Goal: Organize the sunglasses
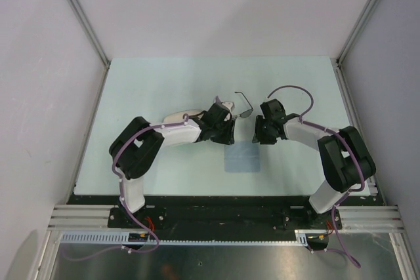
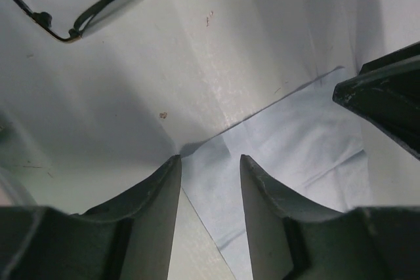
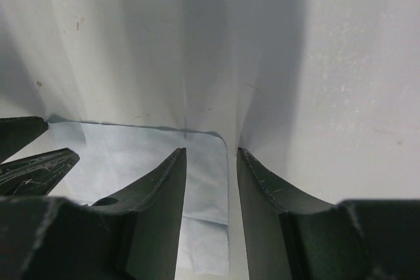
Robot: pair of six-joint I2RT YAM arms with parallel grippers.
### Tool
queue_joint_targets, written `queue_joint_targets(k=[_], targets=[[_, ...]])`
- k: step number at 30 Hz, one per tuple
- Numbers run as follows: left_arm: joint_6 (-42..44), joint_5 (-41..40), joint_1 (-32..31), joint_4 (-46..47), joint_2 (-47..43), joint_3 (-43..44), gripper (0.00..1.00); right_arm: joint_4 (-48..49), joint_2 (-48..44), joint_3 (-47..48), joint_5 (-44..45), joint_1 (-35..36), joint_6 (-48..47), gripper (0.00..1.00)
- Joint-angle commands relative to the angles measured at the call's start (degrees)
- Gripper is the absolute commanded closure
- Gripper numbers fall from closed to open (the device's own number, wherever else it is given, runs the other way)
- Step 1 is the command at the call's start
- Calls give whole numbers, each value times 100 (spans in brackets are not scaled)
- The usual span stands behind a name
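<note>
The sunglasses (image 1: 244, 107) lie open on the table between the two wrists, thin dark frame and grey lenses. Part of the frame shows at the top left of the left wrist view (image 2: 98, 11). The light-blue cloth (image 1: 241, 159) lies flat just nearer than them. My left gripper (image 1: 226, 138) is open and empty over the cloth's far left corner (image 2: 295, 142), its jaws (image 2: 210, 159) straddling the corner. My right gripper (image 1: 260, 138) is open and empty over the cloth's far right corner (image 3: 111, 155), its jaws (image 3: 211, 152) straddling that edge. Neither touches the sunglasses.
The beige case (image 1: 176, 117) lies under the left forearm, left of the sunglasses. Each gripper's fingers show in the other's wrist view: the right fingers (image 2: 387, 96) and the left fingers (image 3: 26, 155). White walls enclose the table (image 1: 164, 83) on three sides.
</note>
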Motion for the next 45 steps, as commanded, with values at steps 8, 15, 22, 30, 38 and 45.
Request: queue_joint_targets(k=[8,15,22,30,38,45], targets=[[-84,-269,-99,-232,107,122,61,189,244,35,-347,-21,-199,66],[-5,-287,-99,-276,133,122,73,136,297,35,-233,-21,-217,83],[144,-322,-99,-293,151,139,89,101,288,35,-206,-21,-331,97],[425,-348,-99,-328,-25,183,99,75,77,35,-285,-21,-445,100],[1014,-305,-117,-302,-481,104,99,13,-204,26,-531,-21,-594,100],[1269,64,-196,-241,-701,-37,100,-233,-406,26,-680,-21,-683,100]])
